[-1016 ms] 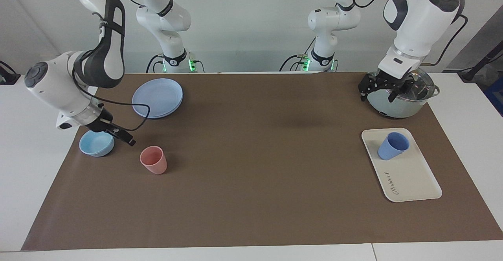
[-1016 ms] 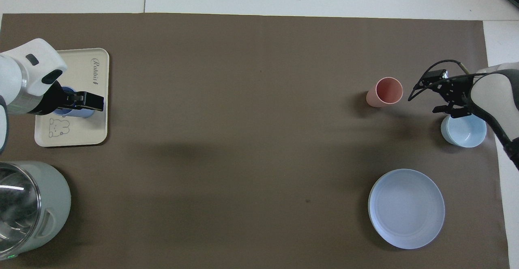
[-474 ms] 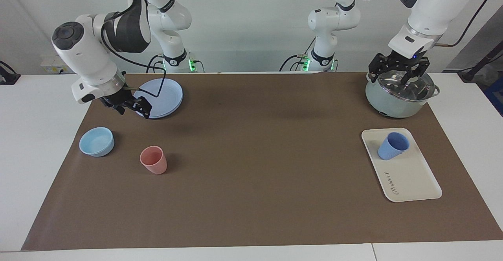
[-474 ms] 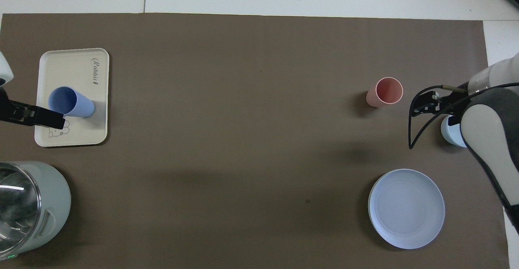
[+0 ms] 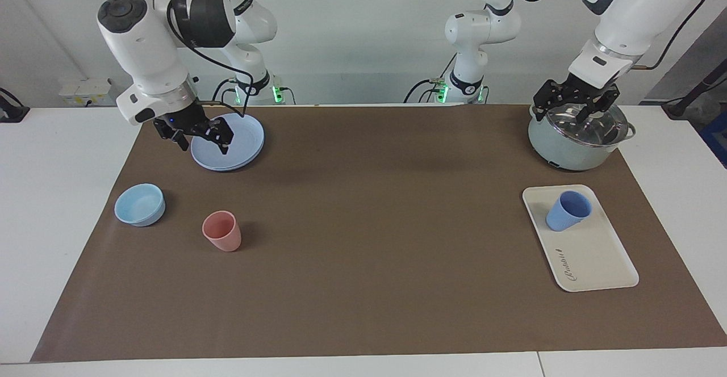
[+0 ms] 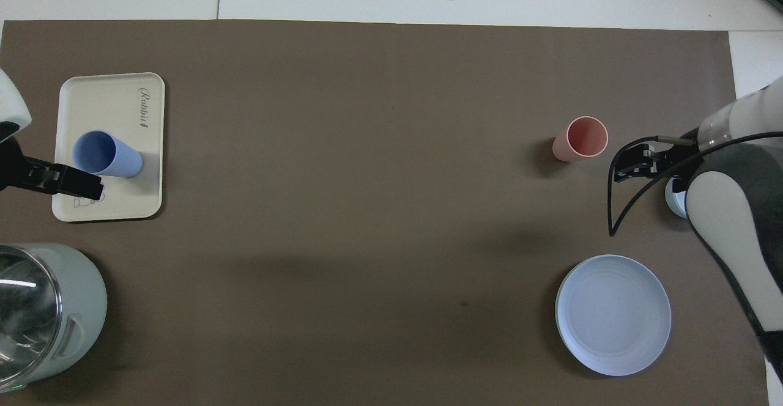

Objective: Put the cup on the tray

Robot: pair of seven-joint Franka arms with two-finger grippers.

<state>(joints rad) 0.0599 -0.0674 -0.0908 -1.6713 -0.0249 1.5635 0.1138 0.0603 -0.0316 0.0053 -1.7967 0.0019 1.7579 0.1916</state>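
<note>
The blue cup [image 5: 568, 211] stands mouth up on the cream-white tray [image 5: 593, 260] toward the left arm's end of the table. Nothing holds it. It also shows in the overhead view [image 6: 107, 155], on the half of the tray [image 6: 110, 103] nearer to the robots. My left gripper [image 5: 571, 113] is open and empty, up in the air near the tray; in the overhead view [image 6: 73, 181] it overlaps the tray's edge. My right gripper [image 5: 204, 141] is open and empty in the air near the bowl and the pink tumbler; it also shows in the overhead view [image 6: 636, 164].
A grey-green pot [image 5: 579, 144] with a glass lid stands nearer to the robots than the tray. At the right arm's end are a round blue plate [image 5: 241, 138], a light-blue bowl [image 5: 140, 205] and a pink tumbler [image 5: 221, 231].
Both arms rose and drew back toward the robots. The left gripper moved only a little and is still by the tray, the right went from beside the bowl to near the pink tumbler. The cup has not moved.
</note>
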